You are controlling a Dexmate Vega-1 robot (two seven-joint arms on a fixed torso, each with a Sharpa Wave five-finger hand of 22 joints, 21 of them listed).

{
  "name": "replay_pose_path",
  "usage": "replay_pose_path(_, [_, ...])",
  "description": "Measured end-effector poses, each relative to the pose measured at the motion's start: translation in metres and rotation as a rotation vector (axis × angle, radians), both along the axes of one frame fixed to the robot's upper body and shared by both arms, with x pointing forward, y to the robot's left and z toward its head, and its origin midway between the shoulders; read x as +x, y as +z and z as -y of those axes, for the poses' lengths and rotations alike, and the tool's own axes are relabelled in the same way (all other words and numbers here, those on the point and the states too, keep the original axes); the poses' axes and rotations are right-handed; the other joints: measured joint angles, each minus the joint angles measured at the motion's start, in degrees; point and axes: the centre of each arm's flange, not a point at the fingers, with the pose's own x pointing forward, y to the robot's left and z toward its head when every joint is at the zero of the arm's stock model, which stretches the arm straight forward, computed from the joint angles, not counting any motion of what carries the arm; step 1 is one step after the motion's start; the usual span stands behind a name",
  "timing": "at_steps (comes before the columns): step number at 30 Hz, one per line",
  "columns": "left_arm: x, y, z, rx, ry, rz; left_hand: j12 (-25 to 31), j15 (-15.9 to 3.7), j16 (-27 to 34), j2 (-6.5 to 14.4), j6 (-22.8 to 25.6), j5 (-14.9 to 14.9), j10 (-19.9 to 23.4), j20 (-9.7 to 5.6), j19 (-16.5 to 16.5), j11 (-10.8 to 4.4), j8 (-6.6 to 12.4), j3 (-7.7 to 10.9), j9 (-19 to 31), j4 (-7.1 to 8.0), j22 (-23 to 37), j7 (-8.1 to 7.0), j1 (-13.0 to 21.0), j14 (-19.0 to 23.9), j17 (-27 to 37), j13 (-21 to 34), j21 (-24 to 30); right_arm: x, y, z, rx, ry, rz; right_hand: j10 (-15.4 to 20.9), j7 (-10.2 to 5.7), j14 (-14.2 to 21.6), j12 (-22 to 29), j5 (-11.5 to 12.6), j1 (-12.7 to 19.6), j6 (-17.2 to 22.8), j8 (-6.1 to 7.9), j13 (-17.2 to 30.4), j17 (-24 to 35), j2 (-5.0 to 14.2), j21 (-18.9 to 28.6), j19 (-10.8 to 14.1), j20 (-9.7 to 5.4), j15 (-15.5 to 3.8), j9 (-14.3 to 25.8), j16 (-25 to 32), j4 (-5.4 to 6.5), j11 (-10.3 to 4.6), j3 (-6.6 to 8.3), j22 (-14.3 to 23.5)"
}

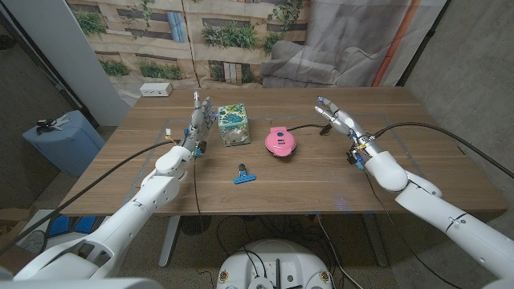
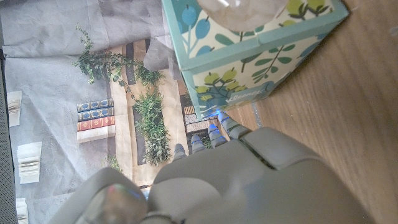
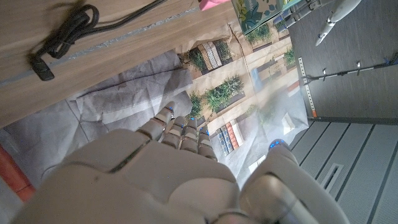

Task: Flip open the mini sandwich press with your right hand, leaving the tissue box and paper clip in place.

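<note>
The pink round mini sandwich press (image 1: pixel 279 142) lies closed near the middle of the wooden table (image 1: pixel 321 181), and a sliver of it (image 3: pixel 208 4) shows in the right wrist view. Its black cable (image 1: pixel 307 126) runs off to the right and ends in a coil (image 3: pixel 62 34). My right hand (image 1: pixel 336 119) hovers to the right of the press, apart from it, fingers (image 3: pixel 180 127) stretched out and holding nothing. The teal leaf-print tissue box (image 1: pixel 234 125) stands left of the press. My left hand (image 1: pixel 198 122) stands beside the box (image 2: pixel 249 50), fingers (image 2: pixel 214 134) apart. A blue paper clip (image 1: pixel 243 176) lies nearer the front.
A white power strip (image 1: pixel 156 90) sits at the table's back left corner. A blue bin (image 1: pixel 60 138) stands on the floor off the table's left side. A printed backdrop and grey cloth hang behind the table.
</note>
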Motion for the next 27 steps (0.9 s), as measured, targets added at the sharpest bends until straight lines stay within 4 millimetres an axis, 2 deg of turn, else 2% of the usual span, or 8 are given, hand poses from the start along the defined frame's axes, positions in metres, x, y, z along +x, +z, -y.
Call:
replay_pose_path(3, [0.0,0.0,0.0,0.0,0.0,0.0,0.0,0.0,0.0,0.0,0.0,0.0,0.0,0.0,0.0,0.0,0.0,0.0,0.0,0.0,0.0,0.0,0.0,0.0,0.0,0.0,0.0,-0.004,-0.001,-0.003,-0.036,-0.013,0.027,-0.5,-0.3,-0.4,0.0,0.0,0.0,-0.3,0.0,-0.2,-0.2,-0.01,0.0,-0.1,-0.07,-0.01,0.0,0.0,-0.23,-0.1,0.24,0.0])
replay_pose_path(5, [0.0,0.0,0.0,0.0,0.0,0.0,0.0,0.0,0.0,0.0,0.0,0.0,0.0,0.0,0.0,0.0,0.0,0.0,0.0,0.0,0.0,0.0,0.0,0.0,0.0,0.0,0.0,-0.006,-0.002,-0.005,-0.056,-0.022,0.046,-0.7,0.0,-0.5,0.0,0.0,0.7,-0.6,0.0,-0.4,-0.4,-0.68,0.0,-0.3,0.11,-0.11,0.0,0.0,-0.34,0.1,0.13,0.0])
replay_pose_path(9, [0.0,0.0,0.0,0.0,0.0,0.0,0.0,0.0,0.0,0.0,0.0,0.0,0.0,0.0,0.0,0.0,0.0,0.0,0.0,0.0,0.0,0.0,0.0,0.0,0.0,0.0,0.0,-0.012,-0.004,-0.009,-0.097,-0.04,0.09,-0.9,-0.28,-0.7,0.0,0.0,0.7,-1.0,0.0,-0.8,-0.7,-0.67,0.0,-0.3,0.11,-0.3,0.0,0.0,-0.96,-0.13,0.45,0.0])
replay_pose_path(11, [0.0,0.0,0.0,0.0,0.0,0.0,0.0,0.0,0.0,0.0,0.0,0.0,0.0,0.0,0.0,0.0,0.0,0.0,0.0,0.0,0.0,0.0,0.0,0.0,0.0,0.0,0.0,-0.014,-0.005,-0.011,-0.116,-0.049,0.11,-1.2,-0.33,-0.7,0.0,0.0,1.1,-1.3,0.0,-0.8,-0.9,-0.21,0.0,-0.7,0.1,-0.31,0.0,0.0,-1.03,-0.41,0.4,0.0])
replay_pose_path(18, [0.0,0.0,0.0,0.0,0.0,-0.001,0.0,0.0,0.0,0.0,0.0,0.0,0.0,0.0,0.0,0.0,0.0,0.0,0.0,0.0,0.0,0.0,0.0,0.0,0.0,0.0,0.0,-0.021,-0.011,-0.016,-0.183,-0.085,0.154,-1.4,-0.38,-0.9,0.0,0.0,1.1,-1.8,0.0,-1.3,-1.3,-0.24,0.0,-0.8,0.01,-0.5,0.0,0.0,-1.47,-0.62,0.75,0.0])
replay_pose_path(20, [0.0,0.0,0.0,0.0,0.0,-0.001,0.0,0.0,0.0,0.0,0.0,0.0,0.0,0.0,0.0,0.0,0.0,0.0,0.0,0.0,0.0,0.0,0.0,0.0,0.0,0.0,0.0,-0.022,-0.013,-0.017,-0.198,-0.095,0.163,-1.4,-0.64,-1.2,0.0,0.0,1.8,-2.1,0.0,-1.3,-1.4,-0.9,0.0,-0.8,0.01,-0.2,0.0,0.0,-1.83,-0.62,0.71,0.0])
replay_pose_path(27, [0.0,-0.001,0.0,0.0,0.0,-0.001,0.0,0.0,0.0,0.0,0.0,0.0,0.0,0.0,0.0,0.0,0.0,0.0,0.0,0.0,0.0,0.0,0.0,0.0,0.0,0.0,0.0,-0.029,-0.019,-0.02,-0.255,-0.139,0.198,-1.6,-0.84,-1.5,0.0,-0.2,2.1,-2.3,0.0,-1.8,-1.7,-0.6,0.0,-0.8,0.01,-0.51,0.0,0.0,-2.13,-0.84,0.87,0.0])
